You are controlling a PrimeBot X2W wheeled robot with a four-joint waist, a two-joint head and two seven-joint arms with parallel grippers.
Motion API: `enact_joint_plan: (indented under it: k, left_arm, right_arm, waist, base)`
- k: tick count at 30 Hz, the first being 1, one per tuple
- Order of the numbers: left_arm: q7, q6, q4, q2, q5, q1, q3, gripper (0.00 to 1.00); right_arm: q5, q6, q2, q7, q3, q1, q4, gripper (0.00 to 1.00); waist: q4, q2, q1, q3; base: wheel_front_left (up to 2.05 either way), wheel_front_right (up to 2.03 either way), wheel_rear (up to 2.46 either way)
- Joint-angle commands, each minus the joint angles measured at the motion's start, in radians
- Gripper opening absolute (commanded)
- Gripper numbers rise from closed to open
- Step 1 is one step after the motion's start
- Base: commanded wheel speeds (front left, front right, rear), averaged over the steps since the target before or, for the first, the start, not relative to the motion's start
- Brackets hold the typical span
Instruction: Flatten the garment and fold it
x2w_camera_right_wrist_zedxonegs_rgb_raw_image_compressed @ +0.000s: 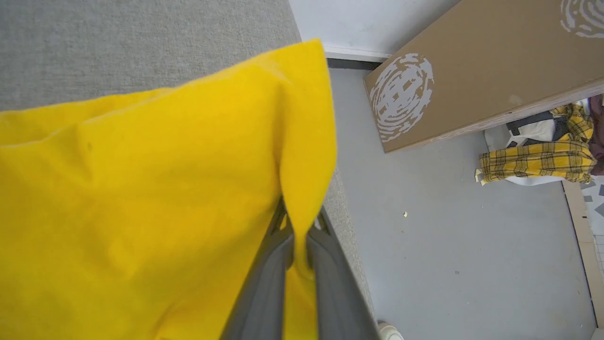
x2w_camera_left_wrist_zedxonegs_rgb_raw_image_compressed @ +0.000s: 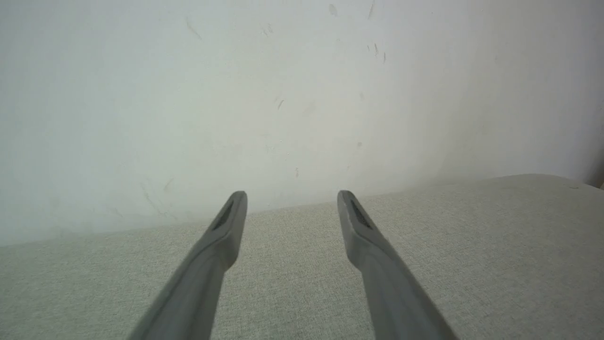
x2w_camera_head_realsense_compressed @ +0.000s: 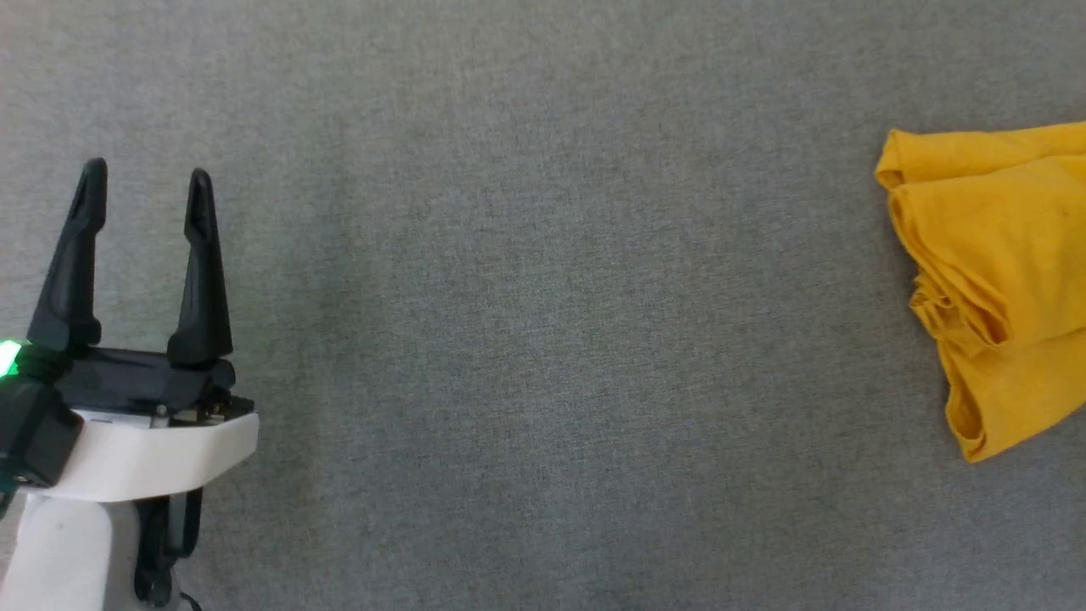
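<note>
The garment [x2w_camera_head_realsense_compressed: 1001, 280] is a bright yellow shirt, bunched and folded over itself at the right edge of the grey cloth surface [x2w_camera_head_realsense_compressed: 543, 305] in the head view. In the right wrist view its yellow cloth [x2w_camera_right_wrist_zedxonegs_rgb_raw_image_compressed: 141, 189] hangs close in front of the camera, and my right gripper [x2w_camera_right_wrist_zedxonegs_rgb_raw_image_compressed: 298, 222] is shut on a fold of it near the surface's edge. My left gripper [x2w_camera_head_realsense_compressed: 144, 182] stands open at the lower left of the head view, far from the garment, nothing between its fingers. The same left gripper [x2w_camera_left_wrist_zedxonegs_rgb_raw_image_compressed: 291, 203] hovers over bare grey cloth in the left wrist view.
A white wall [x2w_camera_left_wrist_zedxonegs_rgb_raw_image_compressed: 236, 94] rises behind the grey surface. Beside the surface's edge lies grey floor [x2w_camera_right_wrist_zedxonegs_rgb_raw_image_compressed: 448, 236] with a brown board [x2w_camera_right_wrist_zedxonegs_rgb_raw_image_compressed: 481, 66] printed with white patterns and a heap of yellow plaid cloth [x2w_camera_right_wrist_zedxonegs_rgb_raw_image_compressed: 538, 160]. A pale shoe tip [x2w_camera_right_wrist_zedxonegs_rgb_raw_image_compressed: 389, 330] shows at the bottom.
</note>
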Motion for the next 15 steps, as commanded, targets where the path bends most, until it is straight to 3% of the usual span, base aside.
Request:
enact_joint_plan:
  k: [1, 2, 3, 4, 5, 15]
  left_arm:
    - [-0.005, -0.013, -0.01, 0.002, 0.01, -0.021, 0.009, 1.0]
    - [-0.005, -0.017, -0.016, -0.002, 0.01, -0.025, 0.014, 1.0]
    - [-0.005, -0.021, -0.026, -0.007, 0.01, -0.03, 0.021, 1.0]
    - [-0.005, -0.023, -0.033, -0.016, 0.007, -0.033, 0.03, 1.0]
    - [-0.005, -0.025, -0.039, -0.025, 0.004, -0.034, 0.039, 1.0]
    - [-0.006, -0.075, -0.029, -0.146, -0.028, -0.013, 0.116, 1.0]
  right_arm:
    - [-0.007, -0.001, -0.003, -0.017, -0.011, -0.023, 0.012, 0.0]
    - [-0.009, -0.001, -0.001, -0.028, -0.015, -0.029, 0.023, 0.1]
    - [-0.014, -0.001, 0.003, -0.038, -0.02, -0.035, 0.032, 0.32]
    - [-0.02, -0.001, 0.007, -0.049, -0.023, -0.041, 0.04, 0.84]
    - [-0.028, -0.001, 0.01, -0.058, -0.022, -0.046, 0.047, 1.0]
    - [-0.046, -0.001, 0.036, -0.116, -0.06, -0.038, 0.1, 1.0]
  waist:
    - [-0.005, -0.0001, -0.0001, 0.048]
    - [-0.004, -0.0001, -0.0001, 0.055]
    - [-0.003, -0.0001, -0.0001, 0.061]
    - [-0.003, -0.0001, -0.0001, 0.066]
    - [-0.003, -0.0001, -0.0001, 0.069]
    - [0.013, -0.0001, -0.0001, -0.008]
  base:
    - [0.0, 0.0, 0.0]
    - [0.0, 0.0, 0.0]
    - [0.0, 0.0, 0.0]
    - [0.0, 0.0, 0.0]
    - [0.0, 0.0, 0.0]
    - [0.0, 0.0, 0.0]
